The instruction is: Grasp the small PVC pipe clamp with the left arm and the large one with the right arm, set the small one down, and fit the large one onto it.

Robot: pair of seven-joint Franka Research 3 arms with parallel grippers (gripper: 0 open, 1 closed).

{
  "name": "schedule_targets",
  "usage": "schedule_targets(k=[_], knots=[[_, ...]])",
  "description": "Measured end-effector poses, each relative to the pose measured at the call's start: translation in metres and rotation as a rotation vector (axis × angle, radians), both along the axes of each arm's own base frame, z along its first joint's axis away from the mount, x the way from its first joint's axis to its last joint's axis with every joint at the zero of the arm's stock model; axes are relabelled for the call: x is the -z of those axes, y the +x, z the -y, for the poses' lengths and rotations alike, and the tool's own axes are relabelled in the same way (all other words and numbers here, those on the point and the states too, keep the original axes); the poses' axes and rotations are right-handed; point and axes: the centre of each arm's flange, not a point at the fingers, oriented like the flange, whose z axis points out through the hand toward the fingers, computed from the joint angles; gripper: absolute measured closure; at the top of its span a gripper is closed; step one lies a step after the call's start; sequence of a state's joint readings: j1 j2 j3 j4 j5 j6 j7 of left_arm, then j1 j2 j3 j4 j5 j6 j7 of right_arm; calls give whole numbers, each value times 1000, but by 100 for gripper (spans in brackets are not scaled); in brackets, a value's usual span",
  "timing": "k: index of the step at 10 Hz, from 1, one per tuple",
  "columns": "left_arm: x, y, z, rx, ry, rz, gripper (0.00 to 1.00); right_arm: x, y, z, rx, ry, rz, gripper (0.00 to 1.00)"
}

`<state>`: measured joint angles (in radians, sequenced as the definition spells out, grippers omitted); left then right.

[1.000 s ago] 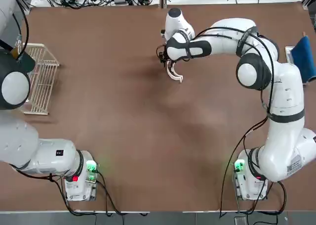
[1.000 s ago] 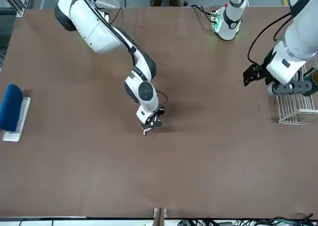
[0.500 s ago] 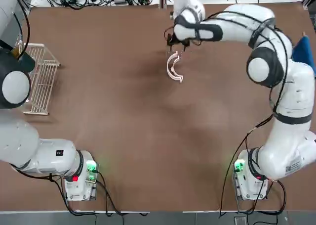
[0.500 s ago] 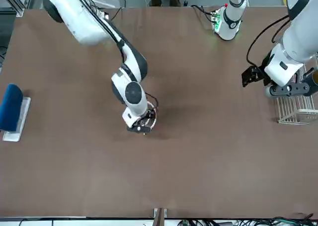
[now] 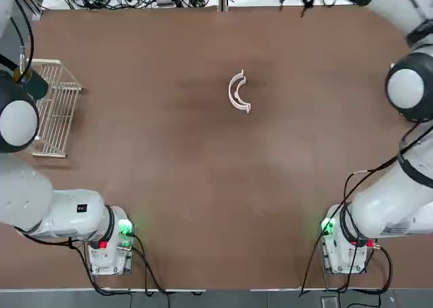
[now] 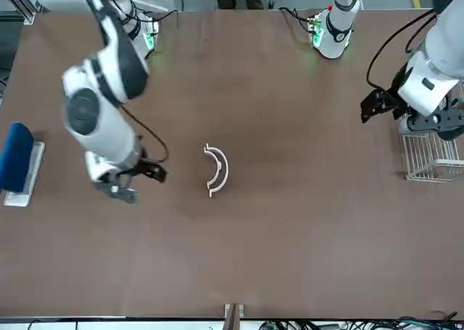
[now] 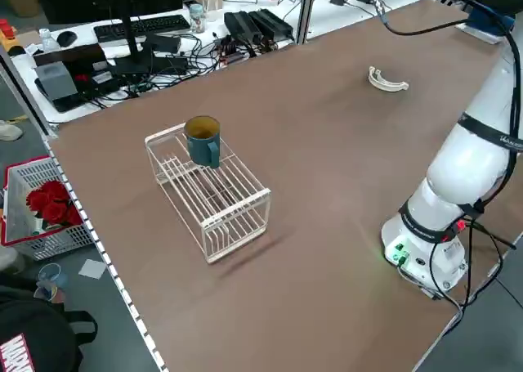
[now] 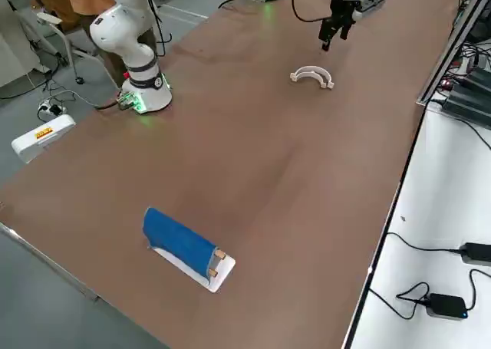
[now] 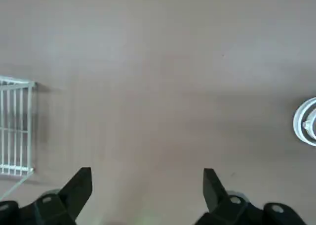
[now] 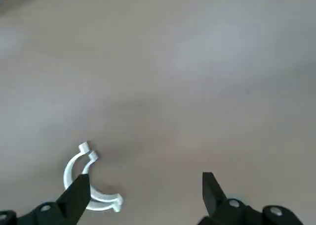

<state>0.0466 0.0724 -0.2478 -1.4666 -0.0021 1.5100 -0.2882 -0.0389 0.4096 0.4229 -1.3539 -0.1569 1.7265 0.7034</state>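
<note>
Clamps [image 6: 226,172] now clear of right fingers [image 10: 214,193]

My things are carried by a wide brown table with a flat, smooth top [image 5: 183,186]. On it lie two thin white plastic half-rings: the larger arc [image 5: 233,98] curves around the smaller arc [image 5: 240,90]. Well apart from them, toward my left side, stands a white wire rack [image 7: 214,204], and on this rack is a blue-green mug [image 7: 203,141]. Toward my right side, a blue cloth-like sheet [image 8: 178,240] lies over a white flat base [image 8: 222,274]. The bases of my two arms also stand on the table, the left base [image 5: 114,244] and the right base [image 5: 342,244].
</note>
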Motion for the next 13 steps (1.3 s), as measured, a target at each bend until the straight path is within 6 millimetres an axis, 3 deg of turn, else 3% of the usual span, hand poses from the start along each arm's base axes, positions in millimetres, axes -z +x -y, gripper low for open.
schedule_targets(k=[3,4,6,7,8,10,13], knots=[[-4,0,-20,-5,2,1,0,-56,-11,142,-61,-3,12,0],[-5,1,-40,29,4,-2,0,-71,-25,192,-109,-11,18,0],[-15,-3,-97,66,10,2,0,-94,-58,271,-220,-13,-5,0],[-20,-6,-103,70,10,6,0,-103,-70,293,-249,-6,-13,0],[-21,-7,-91,89,9,8,0,-109,-78,301,-256,-2,-20,0],[-21,-9,-66,123,8,8,0,-112,-80,297,-260,-1,-22,0],[-17,-7,-63,133,7,0,0,-111,-81,295,-216,1,-31,0]])
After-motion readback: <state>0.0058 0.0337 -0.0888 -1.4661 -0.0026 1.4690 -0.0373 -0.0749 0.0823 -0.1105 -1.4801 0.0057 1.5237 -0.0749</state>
